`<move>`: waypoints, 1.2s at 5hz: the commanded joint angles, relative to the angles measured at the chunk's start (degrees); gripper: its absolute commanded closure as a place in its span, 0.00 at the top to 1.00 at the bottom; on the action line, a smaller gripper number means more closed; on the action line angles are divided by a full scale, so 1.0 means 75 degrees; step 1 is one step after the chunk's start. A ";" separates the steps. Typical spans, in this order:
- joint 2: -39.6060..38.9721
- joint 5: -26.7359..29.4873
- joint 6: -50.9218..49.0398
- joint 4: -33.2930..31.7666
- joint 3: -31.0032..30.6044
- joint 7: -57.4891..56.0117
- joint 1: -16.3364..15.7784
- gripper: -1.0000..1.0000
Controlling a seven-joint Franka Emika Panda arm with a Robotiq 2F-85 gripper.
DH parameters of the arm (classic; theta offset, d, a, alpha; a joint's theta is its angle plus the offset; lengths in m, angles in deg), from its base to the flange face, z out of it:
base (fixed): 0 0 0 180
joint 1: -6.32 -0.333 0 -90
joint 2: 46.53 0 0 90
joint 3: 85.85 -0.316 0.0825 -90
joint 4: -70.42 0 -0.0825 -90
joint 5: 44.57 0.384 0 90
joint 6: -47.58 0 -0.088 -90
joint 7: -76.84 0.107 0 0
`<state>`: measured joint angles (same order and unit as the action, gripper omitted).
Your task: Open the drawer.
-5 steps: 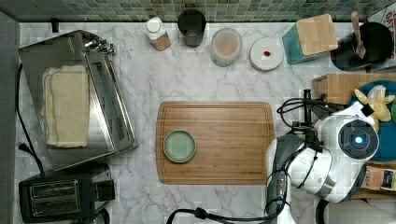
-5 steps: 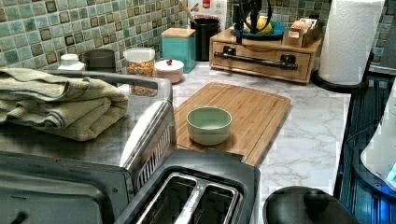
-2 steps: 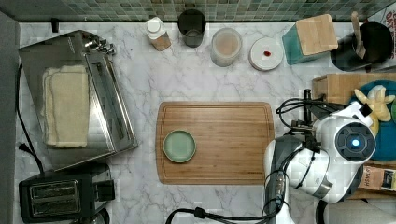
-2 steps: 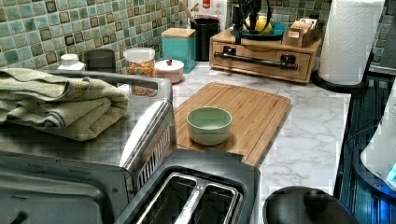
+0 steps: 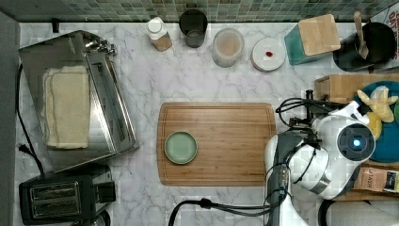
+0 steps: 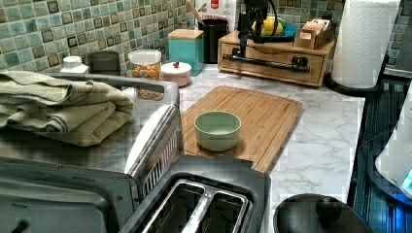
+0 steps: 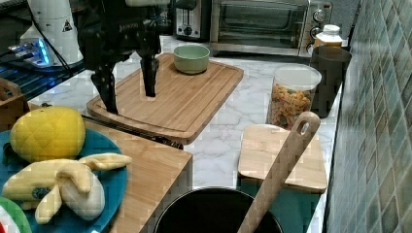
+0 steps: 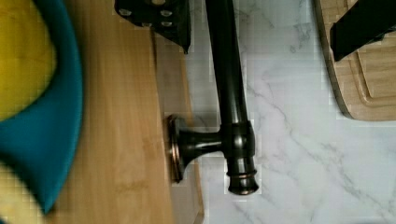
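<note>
The drawer is a light-wood front in a low wooden box, and it looks flush with the box. Its long black bar handle stands on two posts. In the wrist view the handle runs between my two fingers, with one post close to the bar's end. My gripper is open and straddles the bar, one finger by the drawer front and the other well clear. In the right view the gripper hangs just above the handle.
A wooden cutting board with a green bowl lies next to the drawer. A blue plate with yellow toys sits on the box. A paper towel roll stands at the left view's right; jars line the tiled wall.
The arm has shifted very slightly toward the top view's left. The drawer has not moved.
</note>
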<state>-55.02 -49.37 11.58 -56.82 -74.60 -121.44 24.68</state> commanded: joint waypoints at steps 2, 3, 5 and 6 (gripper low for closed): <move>-0.0765 -0.0712 0.1063 -0.0493 0.0236 -0.0262 0.0106 1.00; -0.0923 -0.0295 0.1241 -0.0528 0.0186 -0.0547 0.0154 1.00; -0.1027 0.0309 0.1071 -0.0727 -0.0064 -0.0844 0.0104 1.00; -0.0963 0.0190 0.0380 -0.0495 -0.0278 -0.1078 0.0237 1.00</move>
<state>-61.41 -50.48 18.68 -60.84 -74.16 -121.83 24.98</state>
